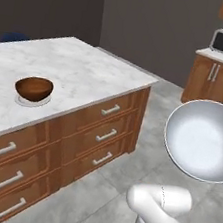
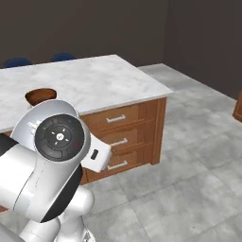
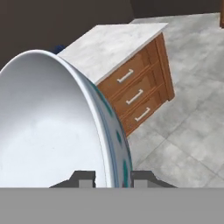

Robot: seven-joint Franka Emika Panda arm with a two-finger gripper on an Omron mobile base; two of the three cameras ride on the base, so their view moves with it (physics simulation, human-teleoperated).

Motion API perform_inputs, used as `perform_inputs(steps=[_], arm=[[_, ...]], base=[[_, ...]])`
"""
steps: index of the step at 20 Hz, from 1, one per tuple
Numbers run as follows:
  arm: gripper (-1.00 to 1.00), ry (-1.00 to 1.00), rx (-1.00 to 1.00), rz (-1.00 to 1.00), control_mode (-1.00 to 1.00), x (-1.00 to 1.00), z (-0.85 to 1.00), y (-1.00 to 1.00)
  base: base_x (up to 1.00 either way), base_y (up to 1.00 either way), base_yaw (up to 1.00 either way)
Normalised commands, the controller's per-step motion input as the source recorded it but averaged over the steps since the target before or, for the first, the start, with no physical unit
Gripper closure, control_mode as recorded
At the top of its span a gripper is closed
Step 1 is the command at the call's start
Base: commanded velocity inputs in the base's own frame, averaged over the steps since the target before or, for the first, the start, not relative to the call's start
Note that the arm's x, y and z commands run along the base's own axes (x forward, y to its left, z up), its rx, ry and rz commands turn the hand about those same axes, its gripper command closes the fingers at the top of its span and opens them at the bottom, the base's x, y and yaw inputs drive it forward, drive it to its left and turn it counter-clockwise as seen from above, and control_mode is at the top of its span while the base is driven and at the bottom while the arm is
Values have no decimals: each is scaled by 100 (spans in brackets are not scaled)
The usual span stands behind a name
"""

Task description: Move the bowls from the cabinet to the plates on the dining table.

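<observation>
Gripping the white bowl's (image 3: 52,127) rim, the tool (image 3: 113,178) holds it.

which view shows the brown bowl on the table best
The left base view: the brown bowl sits whole and unblocked on a plate on the dining table. In the right base view the white bowl hides its lower part. The hand view looks past the white bowl instead.

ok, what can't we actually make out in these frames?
- Second plate: none to be seen on the dining table; the far end is cut off by the left base view's edge.
- Plate under the brown bowl: mostly covered by that bowl.
- Brown bowl in the right base view: lower part hidden behind the white bowl.
- Claw: its fingertips clamp the white bowl rim; the bowl blocks the left part of the hand view.
</observation>
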Motion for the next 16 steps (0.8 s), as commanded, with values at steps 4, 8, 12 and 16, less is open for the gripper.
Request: perform_inputs(steps=[4,8,12,16], arm=[[100,0,0,0,100,0,0,0],[100,0,0,0,100,0,0,0],[100,0,0,0,100,0,0,0],[100,0,0,0,100,0,0,0]], base=[[-12,2,47],[-9,9,45],[-5,12,44],[-3,13,43]])
